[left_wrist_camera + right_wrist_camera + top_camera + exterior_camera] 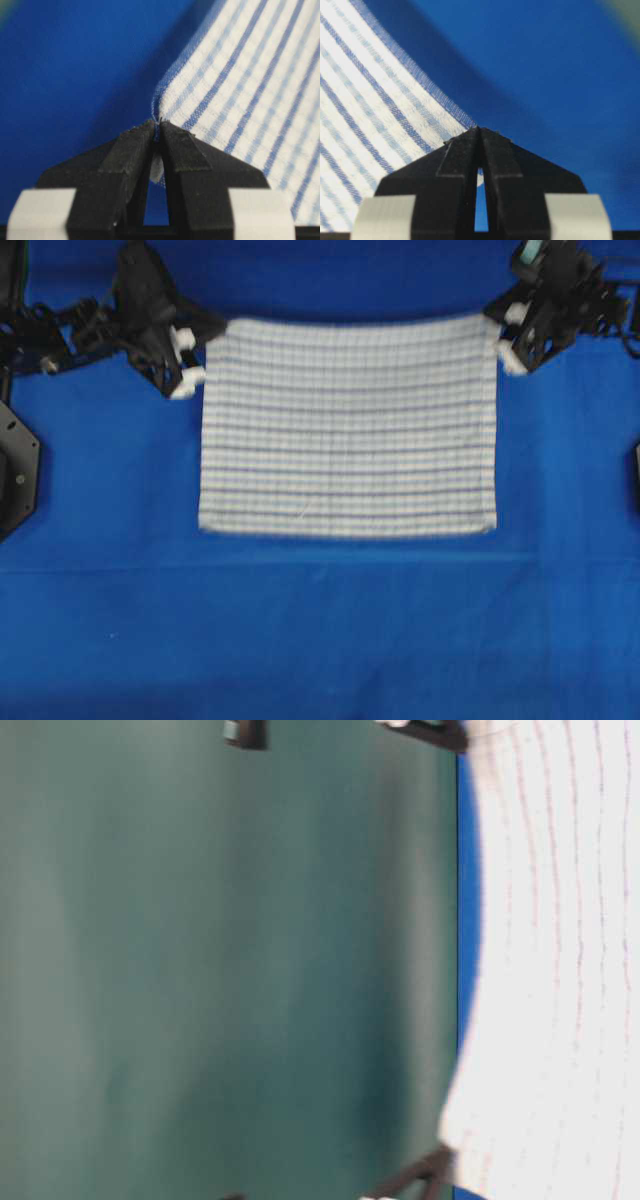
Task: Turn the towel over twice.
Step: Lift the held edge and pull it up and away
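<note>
Towel (348, 430) lay spread across the blue table (320, 630), striped face up, near edge flat, far edge raised at its two corners and sagging slightly between them. Left gripper (188, 362) sat at the far left corner, fingers (131, 150) clenched on a pinch of that corner, tips pressed together with the hem caught between. Right gripper (507, 338) sat at the far right corner, fingers (462, 150) likewise clamped on the cloth, tips meeting over the blue-edged hem. Seen from the left wrist, towel (250, 85) ran away from the tips to the upper right, dark and light blue stripes crossing white weave, table (75, 75) showing beside and below it. Seen from the right wrist, towel (365, 100) stretched off to the left, table (545, 75) filling the rest, a soft shadow lying under the lifted edge. From table level, towel (560, 960) appeared as a pale striped sheet, blurred, with a thin strip of blue table (465, 920) along its far edge and a dark green backdrop (220, 960) behind. Black arm parts at both ends of that edge, too blurred to read further. Both arms black, white pads showing by the fingers.
</note>
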`<state>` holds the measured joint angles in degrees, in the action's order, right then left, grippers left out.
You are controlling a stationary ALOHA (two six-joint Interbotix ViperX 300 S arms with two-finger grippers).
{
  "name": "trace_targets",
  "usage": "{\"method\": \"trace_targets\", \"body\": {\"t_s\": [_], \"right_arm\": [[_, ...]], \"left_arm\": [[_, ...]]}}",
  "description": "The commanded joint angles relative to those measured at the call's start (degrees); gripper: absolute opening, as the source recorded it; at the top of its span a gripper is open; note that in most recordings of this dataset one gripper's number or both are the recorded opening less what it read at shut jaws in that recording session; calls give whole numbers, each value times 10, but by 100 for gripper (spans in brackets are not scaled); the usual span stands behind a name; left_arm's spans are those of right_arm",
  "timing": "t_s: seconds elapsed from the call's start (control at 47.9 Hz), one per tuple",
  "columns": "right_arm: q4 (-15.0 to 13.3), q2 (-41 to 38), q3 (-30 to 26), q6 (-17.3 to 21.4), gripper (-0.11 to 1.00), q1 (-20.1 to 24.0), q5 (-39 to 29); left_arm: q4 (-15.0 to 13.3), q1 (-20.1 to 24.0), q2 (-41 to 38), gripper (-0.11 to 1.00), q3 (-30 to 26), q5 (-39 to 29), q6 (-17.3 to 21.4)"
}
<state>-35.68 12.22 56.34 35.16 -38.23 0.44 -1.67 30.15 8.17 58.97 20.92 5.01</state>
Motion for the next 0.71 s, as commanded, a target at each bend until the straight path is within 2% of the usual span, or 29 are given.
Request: {"method": "trace_targets", "body": {"t_s": [0.0,0.229,0.438,0.688], "right_arm": [[-8,46,-18,-4,2,-13,-18],[-28,137,-59,-11,2,-23,-91],[-40,205,-93,-12,2,-23,-136],[-40,263,-110,-20,2,-4,-146]], "left_arm": [[0,14,47,4,-27,-23,11],[0,24,129,4,-71,-62,74],[0,26,179,4,-97,-77,76],[0,24,237,4,-112,-102,78]]}}
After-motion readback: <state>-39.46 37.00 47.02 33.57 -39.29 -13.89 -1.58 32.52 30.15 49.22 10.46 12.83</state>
